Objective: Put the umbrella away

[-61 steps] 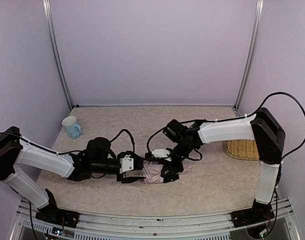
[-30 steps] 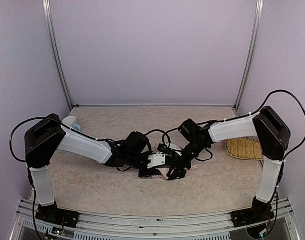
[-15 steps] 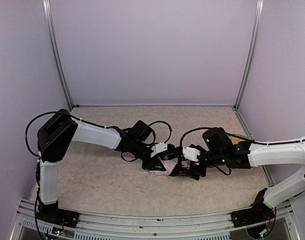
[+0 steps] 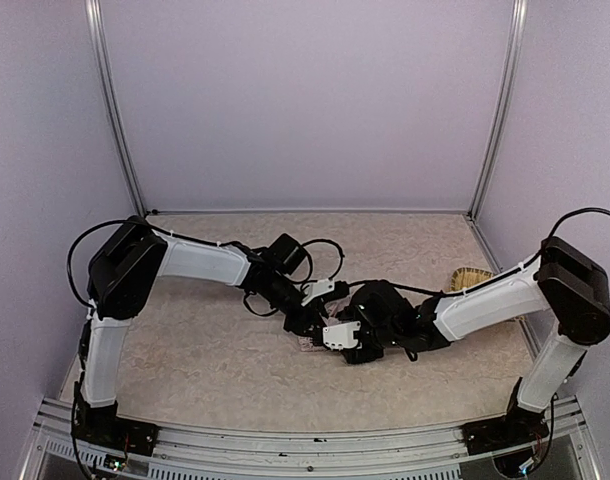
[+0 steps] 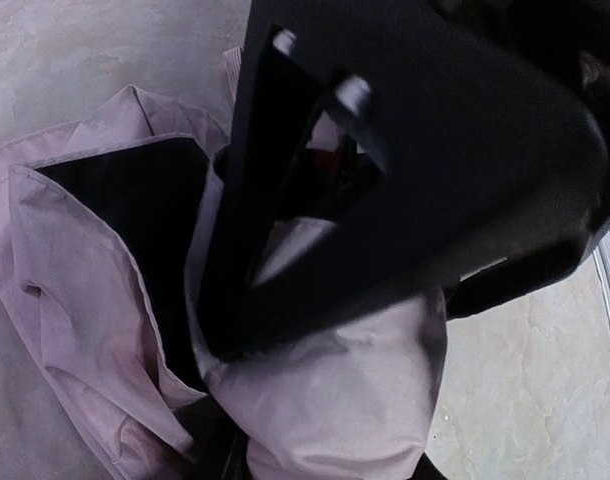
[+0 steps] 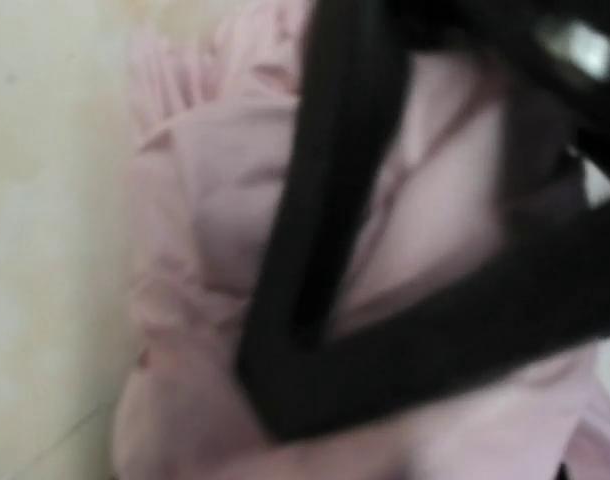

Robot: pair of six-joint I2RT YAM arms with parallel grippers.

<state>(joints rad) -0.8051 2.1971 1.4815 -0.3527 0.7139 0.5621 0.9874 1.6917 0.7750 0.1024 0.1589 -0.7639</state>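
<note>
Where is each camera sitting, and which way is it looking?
Top camera: above and behind the robot, looking down at the table; the left arm and right arm meet at the pink umbrella.
Left wrist camera: on the left arm's wrist, looking past its black fingers onto pink and black fabric.
Right wrist camera: on the right arm's wrist, blurry, its black fingers close over pink fabric.
Shared: all three see the umbrella.

Lilac walls point(image 4: 305, 100), metal corner posts point(image 4: 119, 118), beige tabletop point(image 4: 205, 385)
</note>
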